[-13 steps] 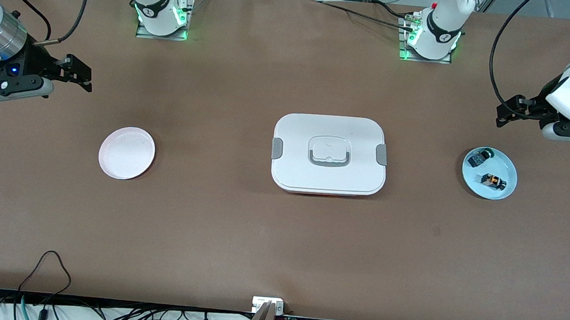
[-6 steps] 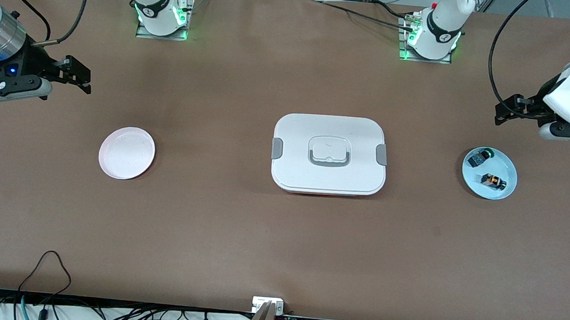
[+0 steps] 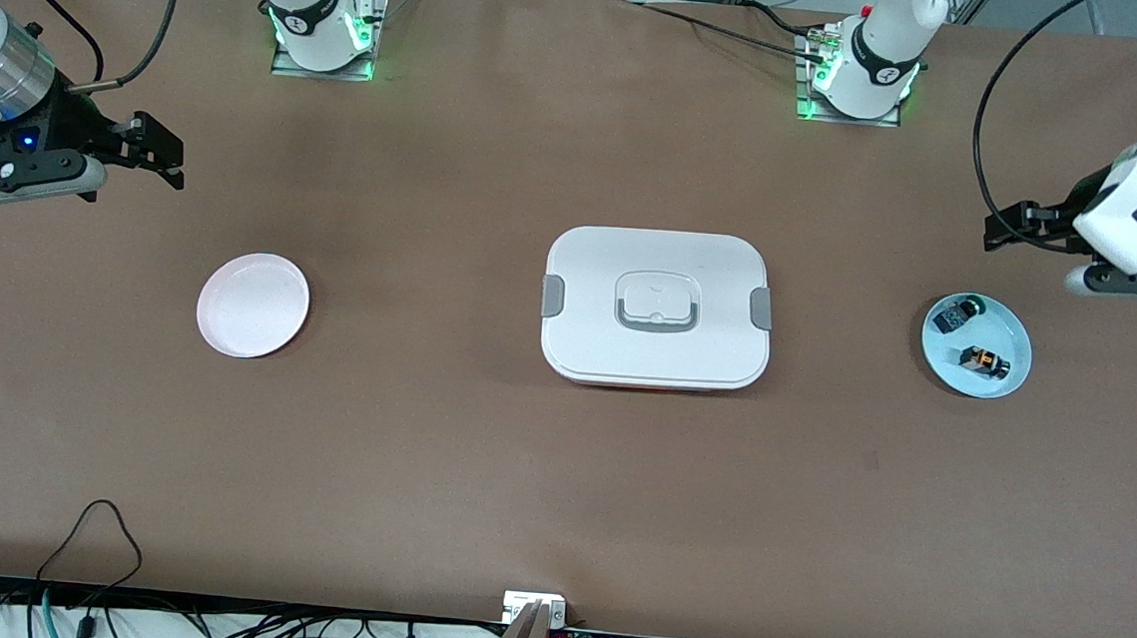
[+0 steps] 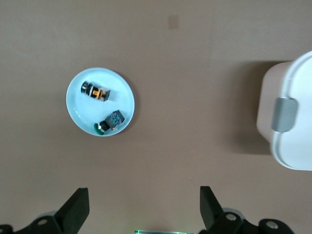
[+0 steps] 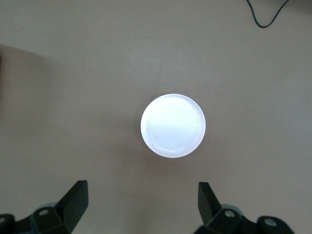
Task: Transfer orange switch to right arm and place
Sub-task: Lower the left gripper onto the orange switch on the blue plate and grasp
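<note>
Since a second ago the left gripper [image 3: 1010, 228] is drifting a little lower in the front view and tilting, its white wrist shifting a little toward the middle of the table and the front camera; the right gripper [image 3: 155, 145] is holding nearly the same spot, shifted only slightly. Nothing on the table is moving.

The left gripper is hanging in the air over bare table just beside the pale blue plate [image 3: 1013, 330], toward the arm bases from it. Its fingers [image 4: 75, 209] are standing wide apart with nothing between them. The orange switch [image 3: 984, 361] is lying on that plate, on the half nearer the front camera, well below and apart from the gripper, untouched. In the left wrist view the orange switch [image 4: 95, 92] is showing its orange band and a silvery end.

The same plate [image 4: 78, 105] is also holding a small black part with a green-blue top [image 3: 956, 313], lying near the rim closest to the arm bases, apart from the switch.

The right arm is waiting: its gripper is hovering over bare table toward its own end, fingers [image 5: 73, 202] spread wide and holding nothing. The white plate [image 3: 252, 305] is lying below it, closer to the front camera, bare.

A closed white lidded box [image 3: 657, 308] with grey side latches is sitting mid-table between the two plates.
</note>
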